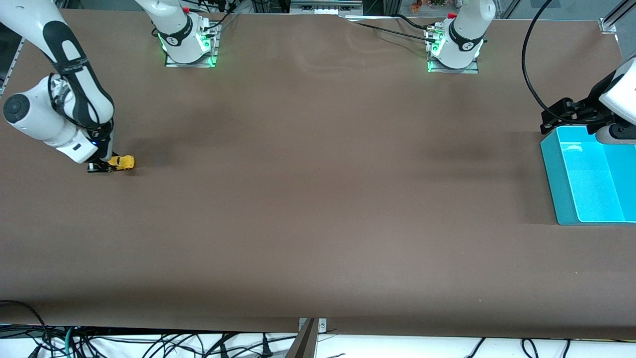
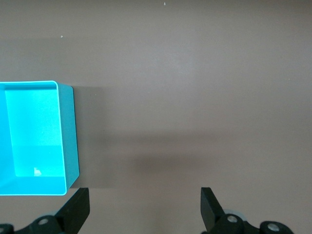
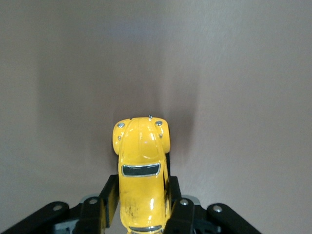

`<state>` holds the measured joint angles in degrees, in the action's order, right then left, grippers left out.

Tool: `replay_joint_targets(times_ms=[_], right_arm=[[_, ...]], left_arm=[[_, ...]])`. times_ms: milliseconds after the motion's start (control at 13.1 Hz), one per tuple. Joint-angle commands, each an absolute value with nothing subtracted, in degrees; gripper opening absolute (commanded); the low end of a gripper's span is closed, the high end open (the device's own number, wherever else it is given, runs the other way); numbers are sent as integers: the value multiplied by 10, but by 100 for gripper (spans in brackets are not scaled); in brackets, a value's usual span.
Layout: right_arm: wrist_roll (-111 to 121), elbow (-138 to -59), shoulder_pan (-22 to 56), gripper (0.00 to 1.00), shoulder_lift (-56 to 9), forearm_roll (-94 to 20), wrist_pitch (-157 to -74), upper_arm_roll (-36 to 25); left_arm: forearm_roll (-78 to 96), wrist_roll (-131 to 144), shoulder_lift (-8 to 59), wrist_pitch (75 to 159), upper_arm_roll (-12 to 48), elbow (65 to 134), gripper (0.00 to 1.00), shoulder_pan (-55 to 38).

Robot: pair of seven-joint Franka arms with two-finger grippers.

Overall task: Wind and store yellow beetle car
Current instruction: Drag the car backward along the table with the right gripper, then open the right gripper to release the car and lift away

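Observation:
The yellow beetle car [image 1: 123, 162] sits low on the brown table near the right arm's end. My right gripper [image 1: 107, 166] is shut on the yellow beetle car [image 3: 142, 168]; its black fingers [image 3: 111, 195] press both sides of the rounded body, and the car's nose sticks out past them. My left gripper [image 2: 145, 207] is open over bare table beside the teal bin, with nothing between its fingers [image 2: 210, 207]. In the front view the arm behind the left gripper is cut off at the picture's edge.
A teal bin [image 1: 556, 171] stands at the left arm's end of the table; its wall [image 2: 68, 136] also shows in the left wrist view, and nothing shows inside. Brown table stretches between the car and the bin. Cables hang past the table's near edge.

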<state>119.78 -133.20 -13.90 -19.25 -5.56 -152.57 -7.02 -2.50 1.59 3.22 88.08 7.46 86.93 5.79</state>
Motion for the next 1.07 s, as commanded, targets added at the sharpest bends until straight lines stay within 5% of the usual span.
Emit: replay_joint_targets(times_ms=[0, 152, 304, 381, 533, 990], right_arm=[[1215, -1332, -161, 9, -226, -61, -1516, -68], [1209, -1332, -161, 11, -226, -62, -1516, -68], [1182, -1329, -161, 31, -226, -61, -1516, -68], [1166, -1321, -160, 47, -225, -61, -1515, -66], [1130, -1292, -159, 100, -223, -61, -1467, -65], [1054, -1182, -151, 100, -222, -54, -1341, -22]], left_arm=[[-11, -7, 39, 870, 76, 854, 100, 65], [-11, -10, 39, 870, 76, 854, 100, 68], [-11, -10, 39, 869, 76, 854, 100, 68], [-11, -10, 39, 870, 76, 854, 100, 68], [-11, -10, 39, 870, 76, 854, 100, 68], [-11, -10, 39, 869, 76, 854, 100, 69]])
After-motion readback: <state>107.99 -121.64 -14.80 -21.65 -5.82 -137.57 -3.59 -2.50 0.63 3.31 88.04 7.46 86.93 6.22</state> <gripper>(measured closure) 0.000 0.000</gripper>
